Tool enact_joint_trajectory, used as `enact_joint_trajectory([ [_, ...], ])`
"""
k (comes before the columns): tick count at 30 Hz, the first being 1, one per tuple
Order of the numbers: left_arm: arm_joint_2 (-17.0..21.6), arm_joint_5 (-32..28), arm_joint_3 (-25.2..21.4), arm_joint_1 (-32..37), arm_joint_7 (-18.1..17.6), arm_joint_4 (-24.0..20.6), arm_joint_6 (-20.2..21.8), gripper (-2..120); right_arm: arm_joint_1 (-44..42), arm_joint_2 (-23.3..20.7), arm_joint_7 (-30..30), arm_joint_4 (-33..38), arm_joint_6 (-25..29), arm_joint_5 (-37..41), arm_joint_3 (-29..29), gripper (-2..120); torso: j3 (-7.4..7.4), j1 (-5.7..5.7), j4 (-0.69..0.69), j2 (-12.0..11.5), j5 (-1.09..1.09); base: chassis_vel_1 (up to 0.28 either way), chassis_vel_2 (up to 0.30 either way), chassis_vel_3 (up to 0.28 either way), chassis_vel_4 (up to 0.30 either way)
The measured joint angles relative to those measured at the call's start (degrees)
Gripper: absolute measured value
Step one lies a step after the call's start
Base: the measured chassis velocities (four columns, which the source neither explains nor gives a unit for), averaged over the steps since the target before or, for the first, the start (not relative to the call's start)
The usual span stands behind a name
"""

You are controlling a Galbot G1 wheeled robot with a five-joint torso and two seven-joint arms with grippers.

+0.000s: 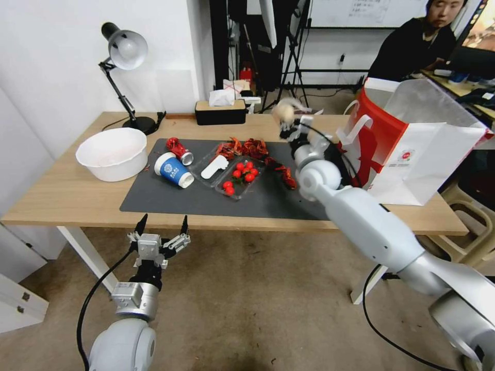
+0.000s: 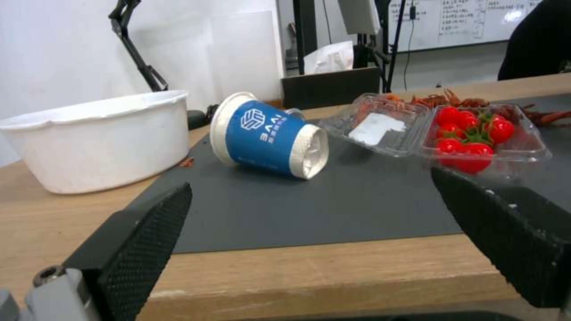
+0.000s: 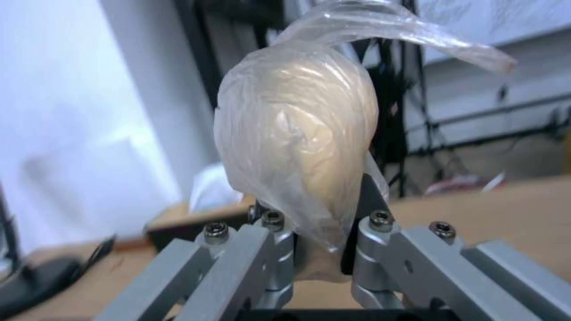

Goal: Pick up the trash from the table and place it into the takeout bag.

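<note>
My right gripper (image 1: 290, 123) is raised over the back of the table (image 1: 62, 196), shut on a beige wad wrapped in clear plastic (image 3: 297, 147), also seen as the pale wad (image 1: 283, 111) just left of the takeout bag (image 1: 412, 149). The bag stands tilted at the table's right end, mouth open. On the dark mat (image 1: 170, 198) lie a blue paper cup (image 1: 174, 170) on its side and a crushed red can (image 1: 178, 149). My left gripper (image 1: 161, 225) hangs open in front of the table's front edge, facing the blue cup (image 2: 267, 136).
A large white bowl (image 1: 112, 152) sits at the left of the table. A clear tray holds tomatoes (image 1: 242, 175); red crayfish shells (image 1: 252, 148) lie behind and beside it. A desk lamp (image 1: 124, 51) and a tissue box (image 1: 220, 111) stand at the back edge.
</note>
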Motion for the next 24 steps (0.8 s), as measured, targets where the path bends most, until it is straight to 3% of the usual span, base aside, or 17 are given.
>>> enact_joint_trajectory([
  [10, -0.2, 1.1, 0.2, 0.1, 0.0, 0.1, 0.0, 100, 0.0, -7.5, 6.7, 8.9, -5.7, -3.8, 10.2, 7, 0.00, 0.00, -0.01, 0.0, 0.01, 0.000, 0.000, 0.000, 0.000],
  [13, -0.3, 1.2, 0.3, 0.2, 0.0, 0.2, -0.1, 100, -1.5, -11.8, 9.2, 11.4, -9.3, -3.8, 14.9, 7, 0.00, 0.00, -0.02, 0.0, 0.02, 0.000, 0.000, 0.000, 0.000],
  [18, -0.3, 1.4, 0.6, 0.2, 0.0, 0.3, -0.1, 100, -3.6, -13.9, 11.9, 13.0, -12.0, -2.4, 18.5, 7, 0.00, 0.00, -0.01, 0.0, 0.01, 0.000, 0.000, 0.000, 0.000],
  [21, -0.5, 2.0, 1.0, 0.2, 0.0, 0.4, -0.1, 100, -6.3, -15.3, 16.9, 15.8, -17.5, 1.2, 21.6, 7, 0.00, 0.00, -0.01, 0.0, 0.00, 0.000, 0.000, 0.000, 0.000],
  [24, -0.6, 2.2, 1.3, 0.2, 0.0, 0.5, -0.1, 100, -7.3, -15.5, 18.9, 16.8, -19.5, 2.7, 22.9, 7, -0.01, -0.01, -0.01, 0.0, -0.01, 0.000, 0.000, 0.000, 0.000],
])
